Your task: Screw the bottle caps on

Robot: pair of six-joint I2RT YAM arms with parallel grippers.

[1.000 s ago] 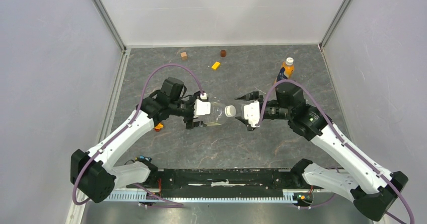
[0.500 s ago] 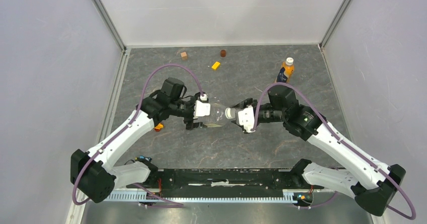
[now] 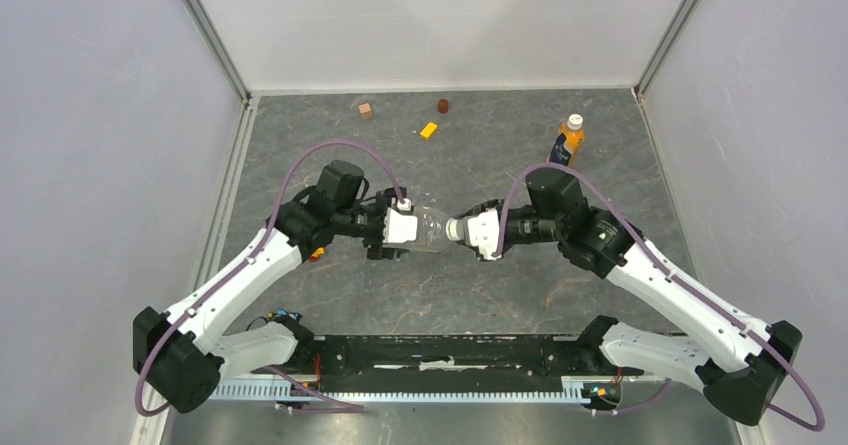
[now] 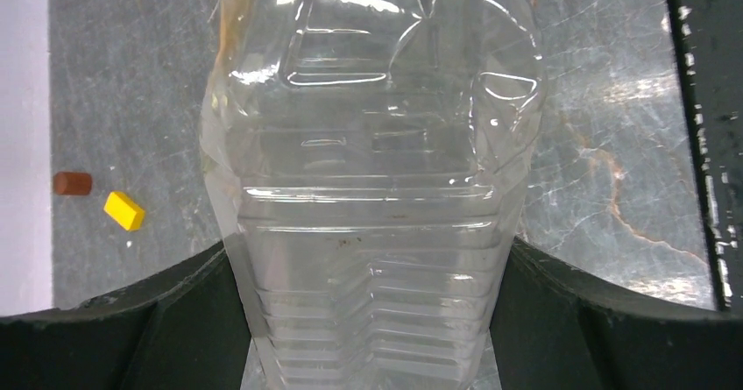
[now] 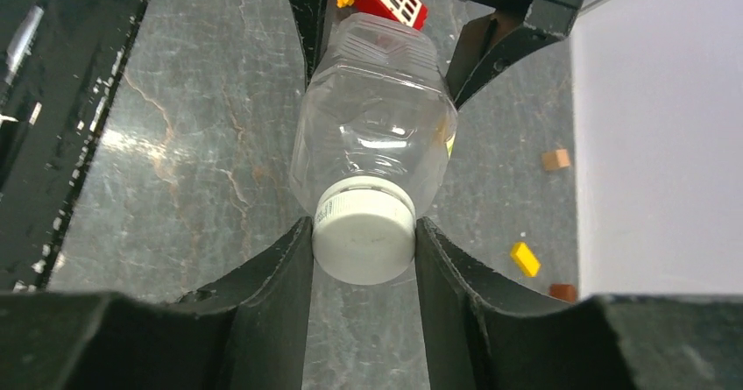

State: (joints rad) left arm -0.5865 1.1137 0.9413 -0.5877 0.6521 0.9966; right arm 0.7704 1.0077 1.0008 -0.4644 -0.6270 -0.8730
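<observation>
The clear bottle [image 3: 430,227] is held tilted above the table, and my left gripper [image 3: 400,227] is shut on its body. In the left wrist view the ribbed bottle [image 4: 377,145] fills the gap of the left gripper [image 4: 370,248], both jaws against its sides. A white bottle cap [image 3: 455,229] sits on its neck, pointing right. My right gripper [image 3: 462,231] is shut on that cap [image 5: 364,237], one black finger [image 5: 280,272] on each side. The orange bottle [image 3: 565,143] stands at the back right with a white cap [image 3: 574,122] on top.
A brown cylinder [image 3: 443,105], a yellow block [image 3: 429,130] and a tan cube [image 3: 366,111] lie near the back wall. A small orange piece [image 3: 316,253] lies by the left arm, and a red brick [image 5: 390,3] shows behind the bottle. Grey walls enclose three sides.
My right gripper moved left to the bottle's neck and its jaws came together on the cap. The left arm shifted slightly, still holding the bottle.
</observation>
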